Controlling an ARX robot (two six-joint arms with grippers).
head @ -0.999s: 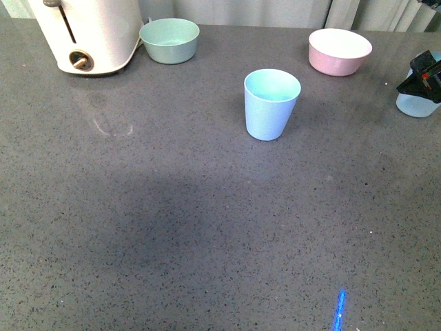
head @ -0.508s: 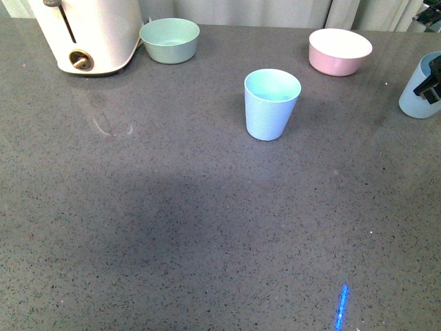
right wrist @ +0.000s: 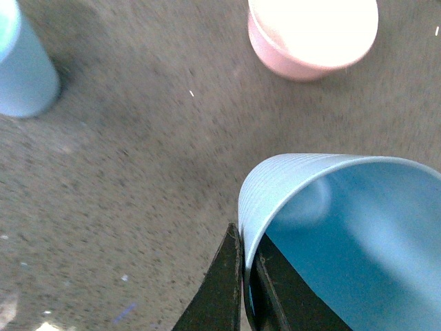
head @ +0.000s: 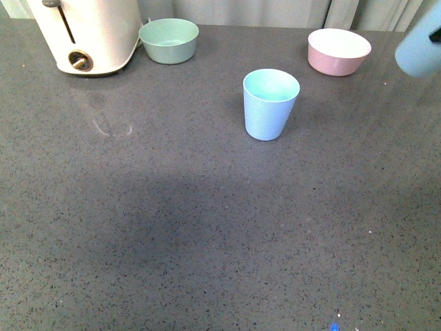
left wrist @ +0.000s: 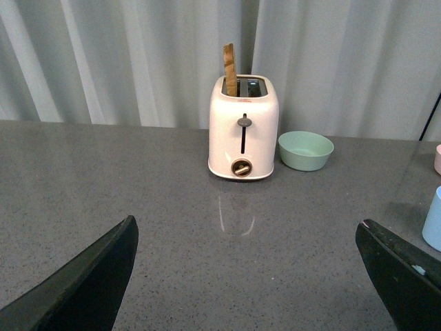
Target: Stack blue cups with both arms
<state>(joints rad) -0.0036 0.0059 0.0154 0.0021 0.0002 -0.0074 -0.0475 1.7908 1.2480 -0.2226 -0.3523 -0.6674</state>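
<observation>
One blue cup (head: 271,103) stands upright in the middle of the grey counter; it also shows as the blue cup (right wrist: 22,66) in the right wrist view and as a sliver of blue cup (left wrist: 433,219) in the left wrist view. The second blue cup (head: 418,48) hangs lifted off the counter at the far right edge. My right gripper (right wrist: 247,276) is shut on the rim of this held cup (right wrist: 331,227), one finger outside the wall, one inside. My left gripper (left wrist: 248,276) is open over bare counter, nothing between its fingers. Of my arms, only a tip of the right gripper shows in the front view.
A white toaster (head: 86,34) stands at the back left with a green bowl (head: 169,40) beside it. A pink bowl (head: 339,51) sits at the back right, close to the lifted cup. Grey curtains close off the back edge.
The cup in my right gripper has risen off the counter, going up along the right edge of the front view. The middle cup has not moved.
</observation>
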